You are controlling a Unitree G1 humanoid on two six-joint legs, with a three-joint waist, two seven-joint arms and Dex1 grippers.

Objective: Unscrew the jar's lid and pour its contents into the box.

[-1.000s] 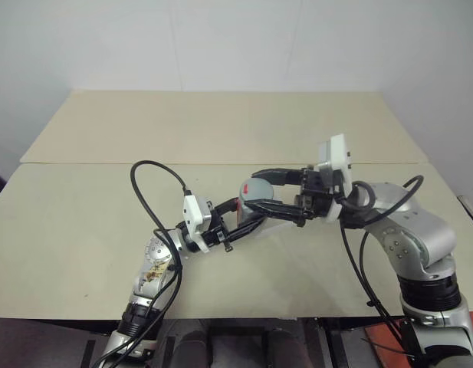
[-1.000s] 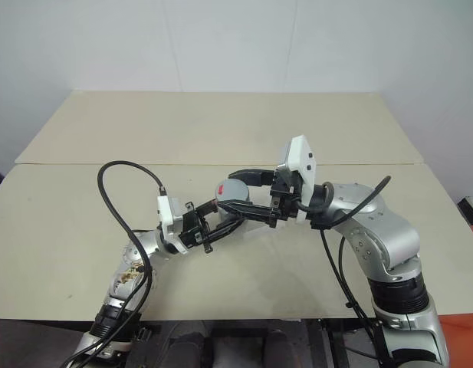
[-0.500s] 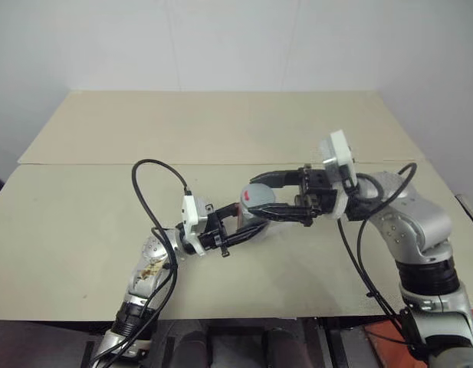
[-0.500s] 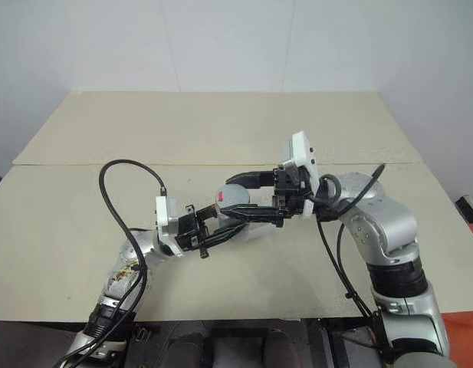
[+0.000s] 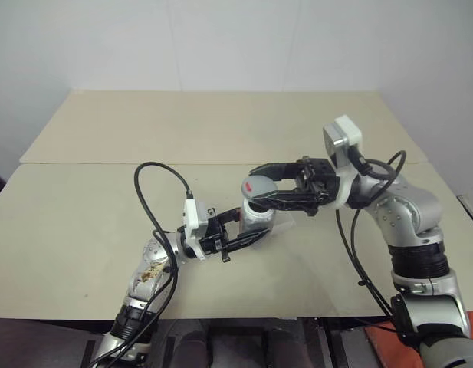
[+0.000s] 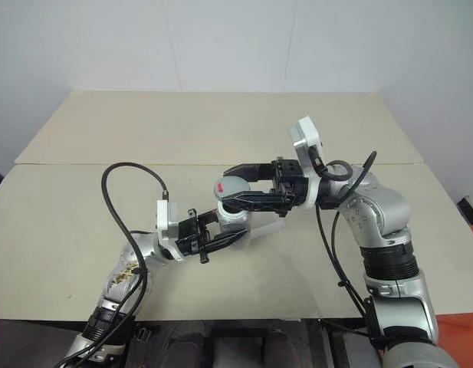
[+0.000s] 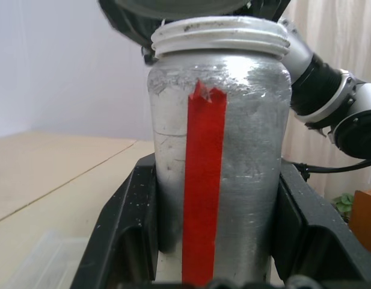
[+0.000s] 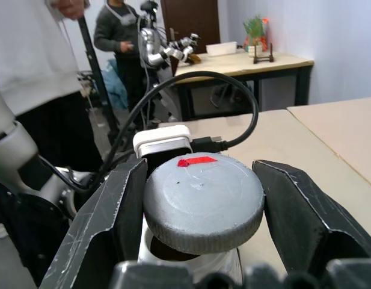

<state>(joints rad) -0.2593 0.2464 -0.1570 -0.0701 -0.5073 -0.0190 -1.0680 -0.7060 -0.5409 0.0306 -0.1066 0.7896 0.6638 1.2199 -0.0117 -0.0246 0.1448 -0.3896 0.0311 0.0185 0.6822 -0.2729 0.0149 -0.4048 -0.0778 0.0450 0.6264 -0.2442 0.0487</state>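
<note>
Jar (image 7: 218, 174), small silvery-clear cylinder with red stripe, upright, raised above the middle of the near desk (image 5: 67, 230), clenched at mid-body between the left gripper (image 5: 240, 230) jaws; lid (image 8: 203, 198), flat grey cap with red mark, lifted and tilted just off the white threaded neck, grasped at its rim by the right gripper (image 5: 259, 184) jaws, one finger at each side; judged light and rigid, smooth wall likely slippery, hence grip low on the body for the jar, on the knurled edge for the lid; contents not discernible inside, presumably tiny and quick to roll out once tipped; box (image 6: 263, 228), clear shallow tray, lying on the desk directly beneath and just beyond the jar, slightly to the right, hard to make out against the surface; black cables looping from both wrists near the jar, possible snag; persons and a second robot in the background of the right wrist view, well apart; nothing else on the desk in the way.
</note>
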